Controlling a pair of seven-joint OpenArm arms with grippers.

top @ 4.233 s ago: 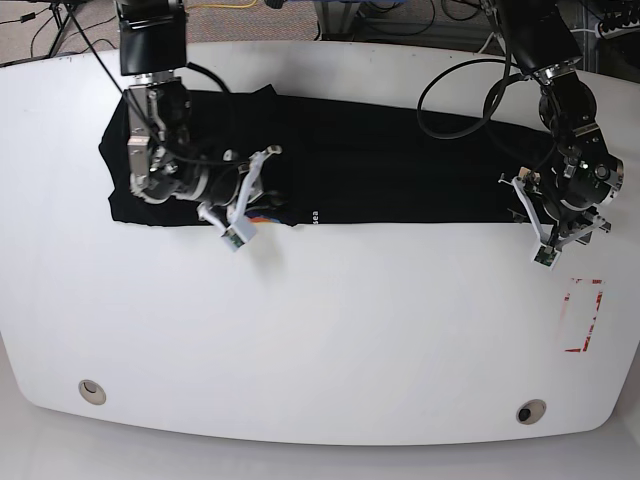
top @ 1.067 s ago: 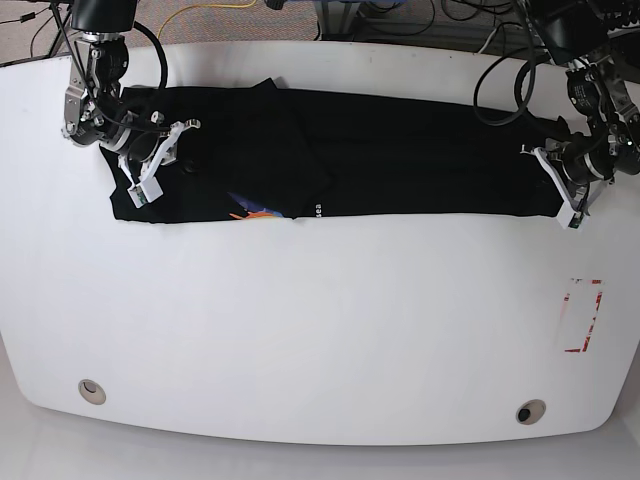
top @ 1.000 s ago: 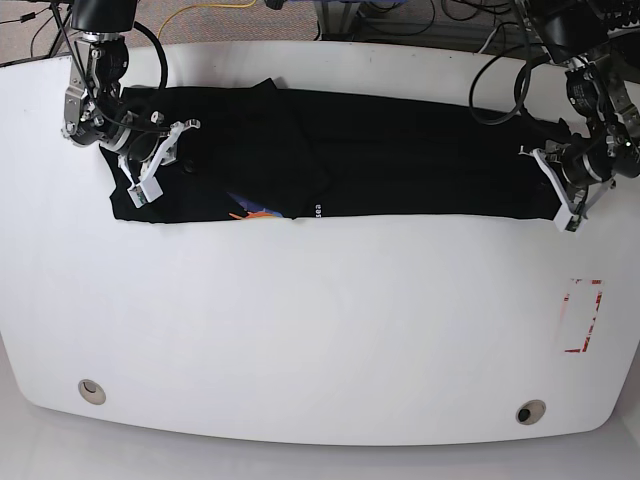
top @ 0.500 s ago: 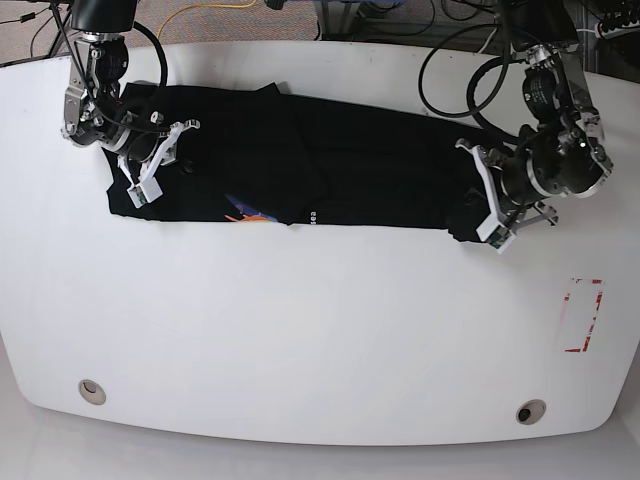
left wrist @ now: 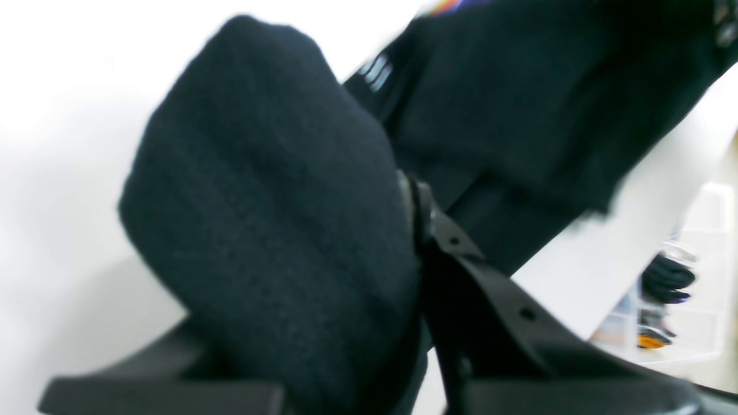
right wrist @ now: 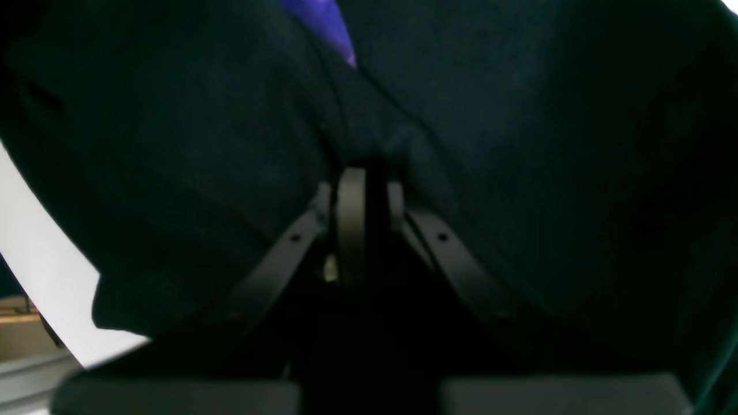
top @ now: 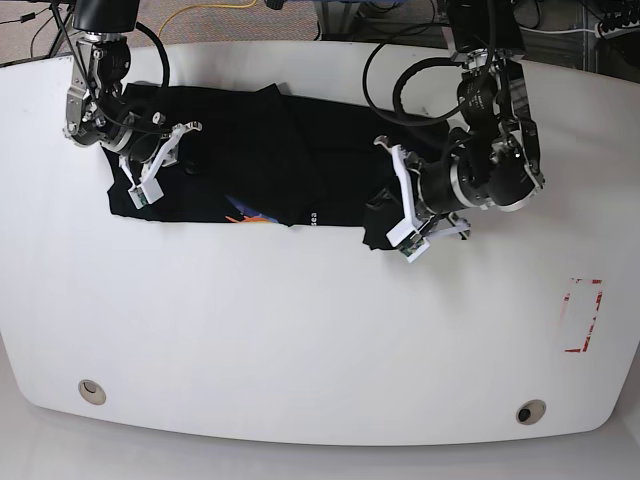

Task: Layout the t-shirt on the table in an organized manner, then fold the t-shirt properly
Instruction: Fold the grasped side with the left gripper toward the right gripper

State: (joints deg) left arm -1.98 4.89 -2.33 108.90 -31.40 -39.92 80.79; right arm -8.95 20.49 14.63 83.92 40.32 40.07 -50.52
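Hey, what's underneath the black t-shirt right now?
The t-shirt lies on the white table, whose bare top shows all round it. The left gripper holds its lifted end over the rest of it. Whatever else the cloth covers cannot be seen.

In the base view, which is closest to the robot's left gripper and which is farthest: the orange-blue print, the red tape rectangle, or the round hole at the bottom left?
From the left gripper:
1. Orange-blue print, on the t-shirt, leftward.
2. Red tape rectangle, lower right, slightly farther.
3. Round hole, bottom-left corner of the table, farthest.

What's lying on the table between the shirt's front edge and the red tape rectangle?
Nothing: in the base view, only bare white table separates the t-shirt from the red tape rectangle.
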